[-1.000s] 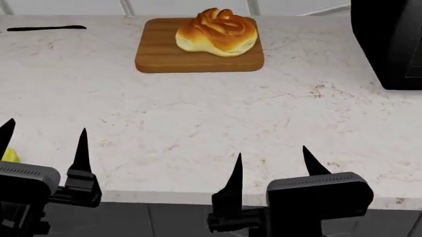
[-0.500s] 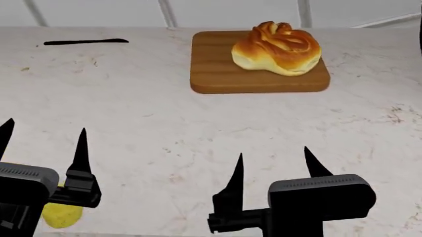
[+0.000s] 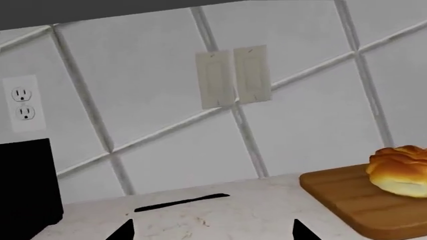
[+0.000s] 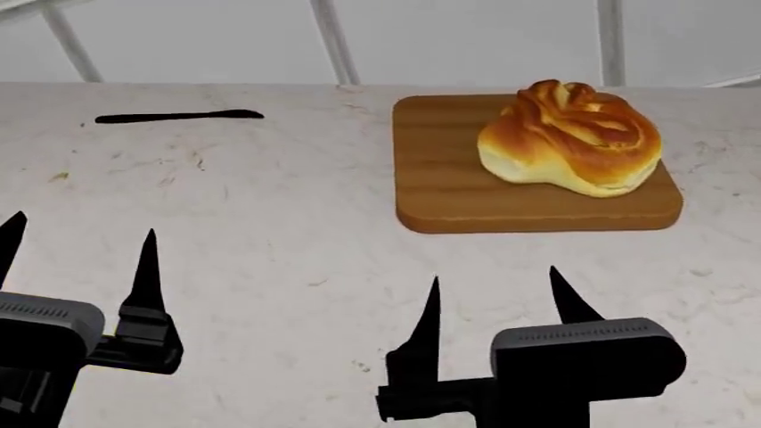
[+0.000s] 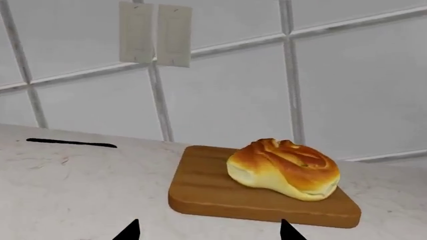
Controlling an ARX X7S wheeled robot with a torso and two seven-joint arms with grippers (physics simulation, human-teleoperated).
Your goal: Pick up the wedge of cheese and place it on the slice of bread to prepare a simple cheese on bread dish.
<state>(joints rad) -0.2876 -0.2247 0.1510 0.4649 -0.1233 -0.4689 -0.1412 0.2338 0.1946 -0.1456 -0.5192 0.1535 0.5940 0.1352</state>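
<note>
The slice of bread [image 4: 571, 138], a golden-brown knotted bun, sits on a wooden board [image 4: 446, 192] at the far right of the counter. It also shows in the right wrist view [image 5: 283, 169] and at the edge of the left wrist view [image 3: 400, 170]. The wedge of cheese is out of view. My left gripper [image 4: 77, 241] is open and empty over the near left counter. My right gripper [image 4: 494, 290] is open and empty, in front of the board. Only the fingertips [image 3: 123, 231] show in the left wrist view, as do the fingertips [image 5: 130, 231] in the right wrist view.
A thin black strip [image 4: 178, 116] lies on the far left counter. A tiled wall with light switches [image 3: 233, 77] and an outlet [image 3: 23, 102] stands behind. A black appliance [image 3: 27, 190] stands at the counter's left end.
The view has swung left and tilted up: board and bun have shifted right and lower in the picture. The yellow cheese seen at the lower left has dropped out of view. Both grippers stay open.
</note>
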